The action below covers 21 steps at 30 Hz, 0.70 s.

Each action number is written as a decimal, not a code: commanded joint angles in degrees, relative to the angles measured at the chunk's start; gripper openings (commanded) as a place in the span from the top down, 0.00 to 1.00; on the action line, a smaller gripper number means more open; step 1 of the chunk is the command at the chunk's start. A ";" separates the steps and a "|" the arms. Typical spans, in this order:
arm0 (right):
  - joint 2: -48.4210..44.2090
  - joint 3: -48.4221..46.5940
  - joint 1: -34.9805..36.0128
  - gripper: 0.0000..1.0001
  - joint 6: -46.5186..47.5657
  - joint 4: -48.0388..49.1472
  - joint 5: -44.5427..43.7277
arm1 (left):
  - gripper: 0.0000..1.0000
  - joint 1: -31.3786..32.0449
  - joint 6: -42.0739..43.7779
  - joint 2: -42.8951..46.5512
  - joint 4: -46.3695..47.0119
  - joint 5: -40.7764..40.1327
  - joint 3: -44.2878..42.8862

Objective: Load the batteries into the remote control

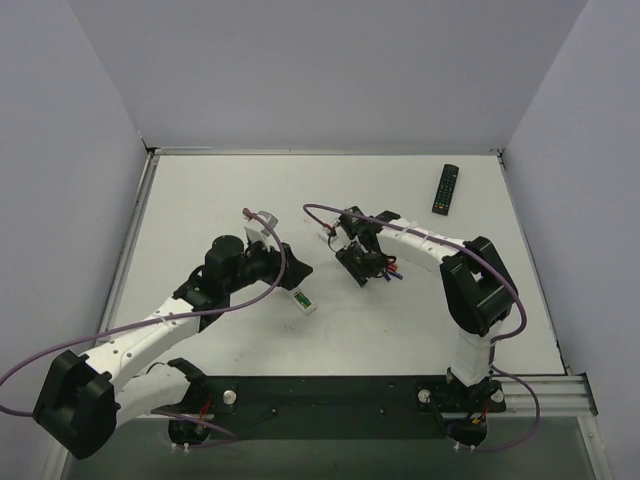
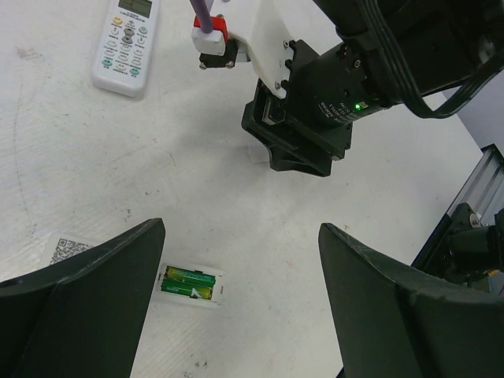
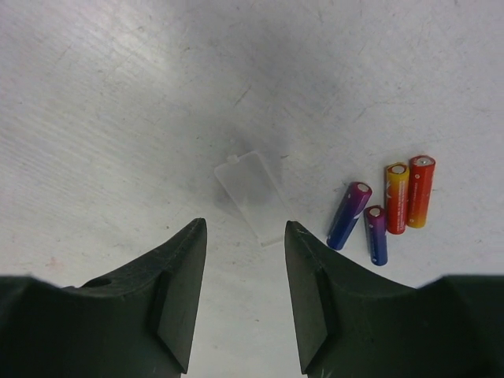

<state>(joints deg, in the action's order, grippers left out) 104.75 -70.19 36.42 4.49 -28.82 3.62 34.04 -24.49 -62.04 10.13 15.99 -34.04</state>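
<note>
Batteries (image 2: pixel 189 283) (green pair) in remote control (image 2: pixel 221 290), beneath left pincer's (image 2: pixel 241 227) spread jaws.

Pretty plain setup: a white counter (image 1: pixel 200 200), a bit scuffed up close, boxed in by flat pale lavender-grey walls (image 1: pixel 320 70) on the left, back and right. A black strip (image 1: pixel 320 395) runs along the near edge with a ribbed aluminium rail (image 1: pixel 540 390) at its right end. The light is soft and even.

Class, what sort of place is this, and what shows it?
Probably a robotics lab test cell: a white table boxed in by plain panels, a left arm and a right arm bolted at its near edge, and loose batteries.
</note>
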 commanded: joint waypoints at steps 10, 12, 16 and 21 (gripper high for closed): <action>4.94 -2.94 -1.53 0.52 5.00 -7.48 1.39 | 0.11 -0.20 -2.93 6.23 -3.89 -4.21 2.14; 4.68 -1.88 -1.88 0.52 5.00 -7.57 1.57 | 0.11 -0.20 -2.93 6.32 -3.80 -4.21 2.23; 4.06 0.49 -2.67 0.52 5.00 -7.48 2.18 | 0.11 -0.20 -3.11 5.62 -3.28 -3.77 2.14; 3.18 2.43 -3.11 0.53 4.30 -7.30 2.36 | 0.11 -0.20 -3.72 4.47 -2.40 -2.89 1.87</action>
<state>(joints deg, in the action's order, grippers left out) 108.81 -70.15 33.78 8.86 -33.10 6.31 34.04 -27.51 -57.23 5.69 12.27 -31.73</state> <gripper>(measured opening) 0.478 0.892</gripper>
